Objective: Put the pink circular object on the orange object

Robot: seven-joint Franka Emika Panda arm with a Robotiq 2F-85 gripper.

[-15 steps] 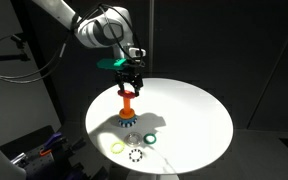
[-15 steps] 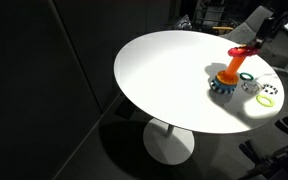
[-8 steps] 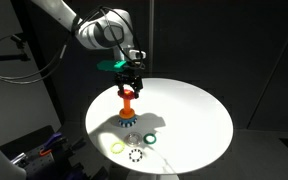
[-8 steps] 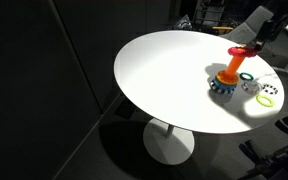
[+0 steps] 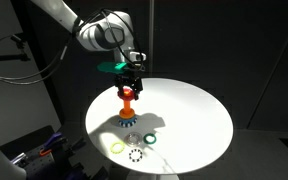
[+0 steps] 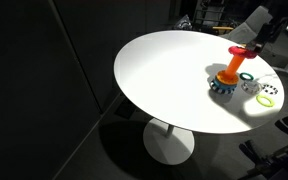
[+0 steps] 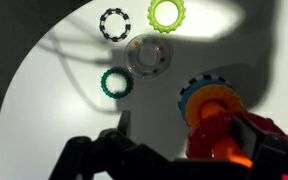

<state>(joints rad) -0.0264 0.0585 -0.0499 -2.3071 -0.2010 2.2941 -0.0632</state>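
The pink ring (image 7: pixel 216 128) sits tilted round the top of the orange peg (image 7: pixel 230 152), which glows through its hole. The peg rises from a stack of yellow, blue and black-and-white rings (image 7: pixel 206 99). In both exterior views the pink ring (image 5: pixel 127 91) (image 6: pixel 246 47) is at the top of the peg (image 5: pixel 127 101) (image 6: pixel 234 66). My gripper (image 7: pixel 198 138) hangs right over it (image 5: pixel 131 78) (image 6: pixel 261 33). Its jaws stand apart: one finger (image 7: pixel 124 124) is clear of the ring, and the other finger (image 7: pixel 271 138) lies against its rim.
Loose rings lie on the round white table (image 5: pixel 189 110) beside the stack: a dark green ring (image 7: pixel 115 82), a clear ring (image 7: pixel 148 55), a yellow-green ring (image 7: pixel 167 13) and a black-and-white ring (image 7: pixel 114 23). The table edge (image 7: pixel 24 90) is close beyond them.
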